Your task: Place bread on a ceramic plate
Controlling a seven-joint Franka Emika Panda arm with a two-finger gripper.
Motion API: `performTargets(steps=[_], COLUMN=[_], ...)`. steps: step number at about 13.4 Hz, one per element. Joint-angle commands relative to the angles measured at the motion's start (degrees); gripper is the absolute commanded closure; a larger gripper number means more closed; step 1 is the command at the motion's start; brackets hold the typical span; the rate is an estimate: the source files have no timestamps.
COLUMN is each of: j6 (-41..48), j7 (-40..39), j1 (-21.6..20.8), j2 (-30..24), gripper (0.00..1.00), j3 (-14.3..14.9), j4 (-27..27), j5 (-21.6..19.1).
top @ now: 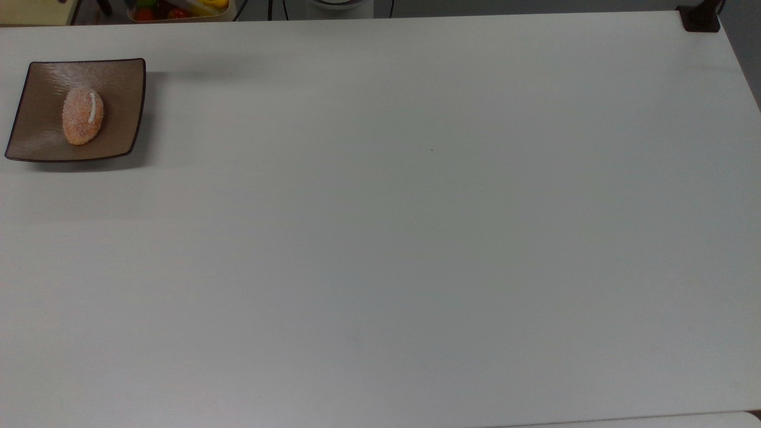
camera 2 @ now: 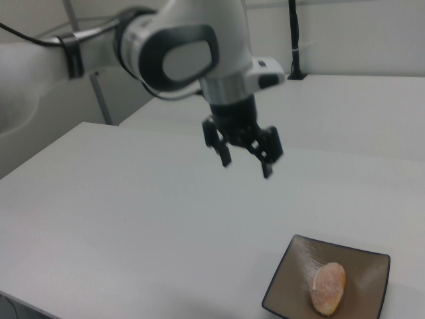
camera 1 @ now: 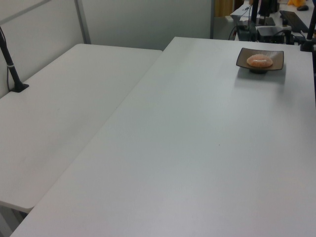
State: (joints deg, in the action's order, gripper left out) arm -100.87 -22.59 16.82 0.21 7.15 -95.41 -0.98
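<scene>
Bread (top: 82,116) lies flat on the ceramic plate (top: 122,89), white stripe up, nothing touching it; the plate sits at the counter (top: 416,238) far-left corner in the top view. In the right view the hand (camera 2: 246,164) hangs raised above the counter, well apart from the plate, fingers (camera 2: 224,155) spread and holding nothing.

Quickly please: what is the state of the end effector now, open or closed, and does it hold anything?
End effector: open, holding nothing; the bread lies on the ceramic plate below it.
</scene>
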Motion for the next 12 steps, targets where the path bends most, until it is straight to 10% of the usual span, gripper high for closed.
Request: performTargets(steps=[1,7,12], j6=[8.6,11.3,7.6], j7=[8.8,31.0,30.7], j1=[-4.3,-13.6,-18.8], j2=[-2.5,-3.7,-3.6], gripper=[0.0,0.0,0.0], j3=[0.2,-9.2,-13.7], j4=[4.9,6.3,2.0], j5=[-2.7,-5.6,-4.6])
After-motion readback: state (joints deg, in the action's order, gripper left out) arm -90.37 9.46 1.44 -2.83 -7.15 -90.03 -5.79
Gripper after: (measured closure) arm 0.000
